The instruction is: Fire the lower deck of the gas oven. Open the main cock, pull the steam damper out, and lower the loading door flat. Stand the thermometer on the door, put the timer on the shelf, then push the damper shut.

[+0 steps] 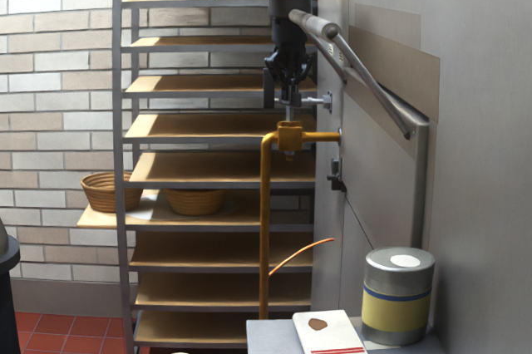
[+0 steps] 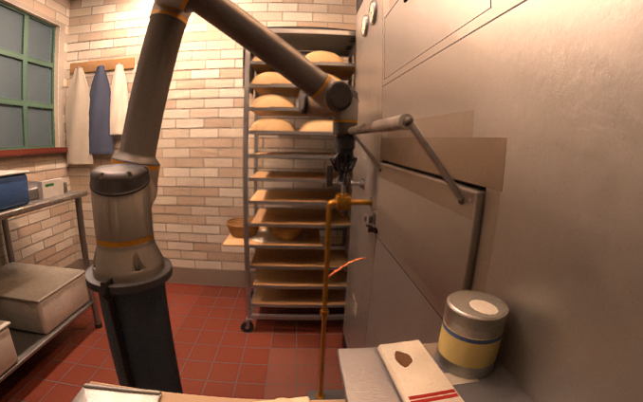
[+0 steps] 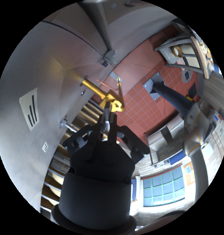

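Note:
My gripper points straight down over the yellow gas cock on the oven's front, its fingers closed on the cock's thin metal handle that rises from the brass body. A silver damper rod sticks out of the oven face just behind the fingers. The loading door stands upright, its long bar handle jutting out beside my wrist. The yellow pipe runs from the cock down to the floor.
A grey and yellow canister stands on a small table by the oven, next to a white card. A baker's rack with boards, loaves and baskets fills the space behind the cock. My arm's base stands on the red tile floor.

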Robot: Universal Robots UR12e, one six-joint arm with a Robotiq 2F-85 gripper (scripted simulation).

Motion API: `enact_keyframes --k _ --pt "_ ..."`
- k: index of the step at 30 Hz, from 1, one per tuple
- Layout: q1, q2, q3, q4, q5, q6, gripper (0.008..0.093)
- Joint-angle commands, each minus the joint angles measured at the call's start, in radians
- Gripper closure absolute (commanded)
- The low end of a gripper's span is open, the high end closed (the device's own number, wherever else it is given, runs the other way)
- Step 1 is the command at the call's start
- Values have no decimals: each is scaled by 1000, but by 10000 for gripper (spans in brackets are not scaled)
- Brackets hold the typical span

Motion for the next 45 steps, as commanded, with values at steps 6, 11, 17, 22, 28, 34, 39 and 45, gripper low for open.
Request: enact_keyframes --k 6,11,17,22,28,34,39,45 --pt "0 -1 -1 0 -1 -195 934" --pt "0 0 -1 -1 -1 -353 934" --pt "1 0 -1 -1 -1 -524 934" --pt "1 0 -1 -2 -2 -643 934" --pt "1 0 -1 -2 -2 -752 934" --pt "1 0 -1 -2 -2 -820 934" --pt "1 0 -1 -2 -2 -848 934" --pt "1 0 -1 -2 -2 -858 934"
